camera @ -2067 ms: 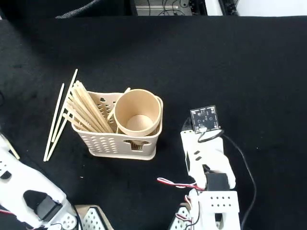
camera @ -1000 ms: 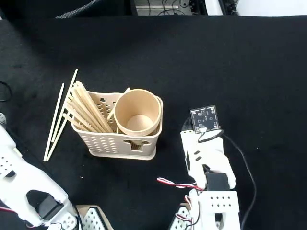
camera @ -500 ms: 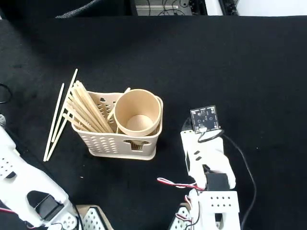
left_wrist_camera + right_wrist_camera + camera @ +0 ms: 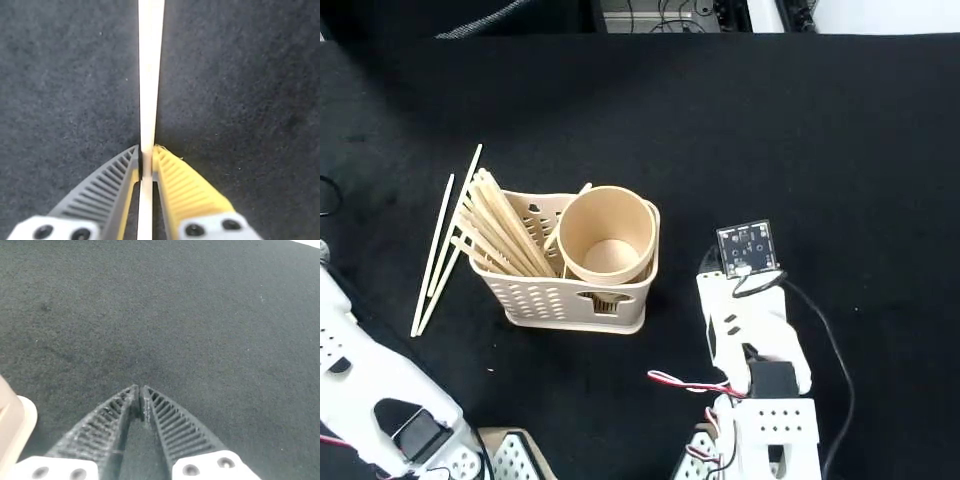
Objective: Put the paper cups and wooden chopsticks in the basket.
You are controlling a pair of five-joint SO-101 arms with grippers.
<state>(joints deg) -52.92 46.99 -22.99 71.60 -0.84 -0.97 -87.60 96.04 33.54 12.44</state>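
A beige slotted basket [image 4: 560,300] stands left of the table's middle. It holds a paper cup [image 4: 607,235] on its right side and a bundle of wooden chopsticks [image 4: 505,225] leaning out on its left. A few loose chopsticks [image 4: 442,245] lie on the cloth just left of it. My left gripper [image 4: 146,151] is shut on a single chopstick [image 4: 150,75] that runs straight out past its tips; the left arm [image 4: 370,390] sits at the near left corner. My right gripper [image 4: 139,391] is shut with nothing in it, low over the cloth right of the basket [image 4: 10,425].
The right arm [image 4: 755,330] with its wrist camera board [image 4: 748,248] stands near the front, right of the basket. Black cloth [image 4: 800,150] covers the table, with bare room at the back and right. A cable loop [image 4: 328,195] lies at the left edge.
The left arm has shifted a little at the near left corner, and the chopstick end seen beside it at first is out of the high view. The right arm and basket have stayed still.
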